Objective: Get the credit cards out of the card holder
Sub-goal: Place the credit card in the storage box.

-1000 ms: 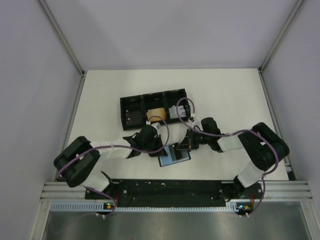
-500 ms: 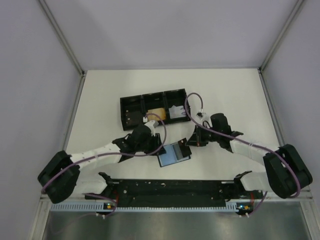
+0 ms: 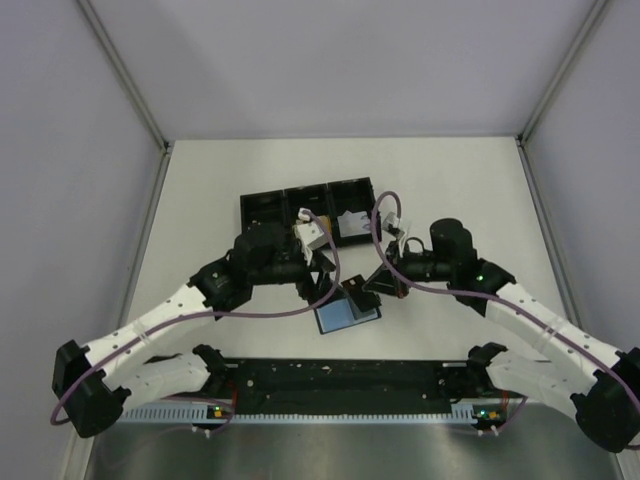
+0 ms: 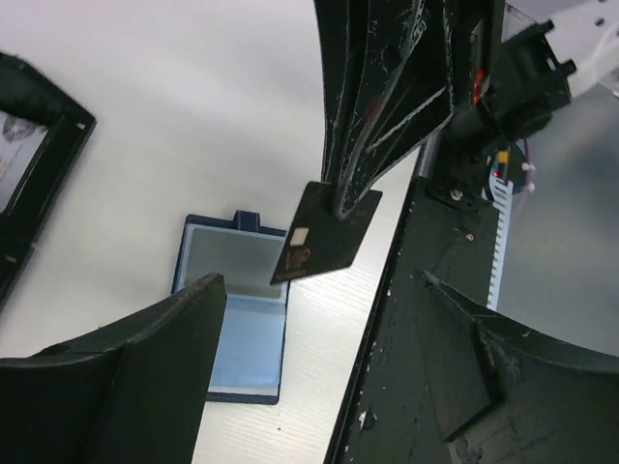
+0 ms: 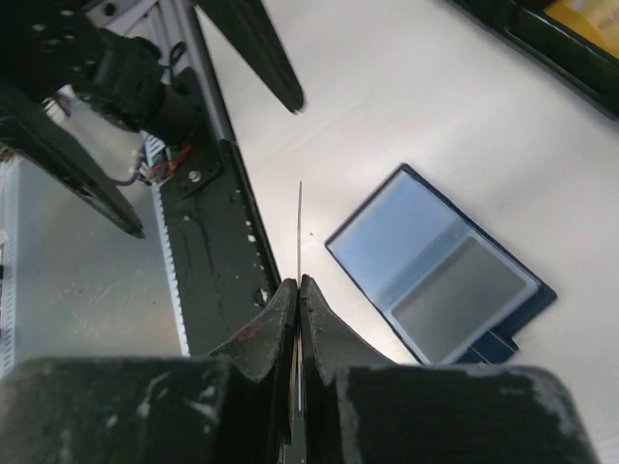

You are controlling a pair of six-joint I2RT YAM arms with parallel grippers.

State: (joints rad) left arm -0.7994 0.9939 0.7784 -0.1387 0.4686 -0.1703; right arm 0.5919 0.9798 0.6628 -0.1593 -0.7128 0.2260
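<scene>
Presently, the black three-compartment tray (image 3: 244,222) sits at rear left. The left gripper (image 3: 322,272) hangs with fingers spread and nothing between them, just left of the card holder (image 3: 345,316). The holder lies open on the table (image 3: 200,180), pale inside up. A dark credit card (image 4: 324,232) is held off the table near the holder, pinched by its upper edge in the right gripper (image 3: 372,283).
</scene>
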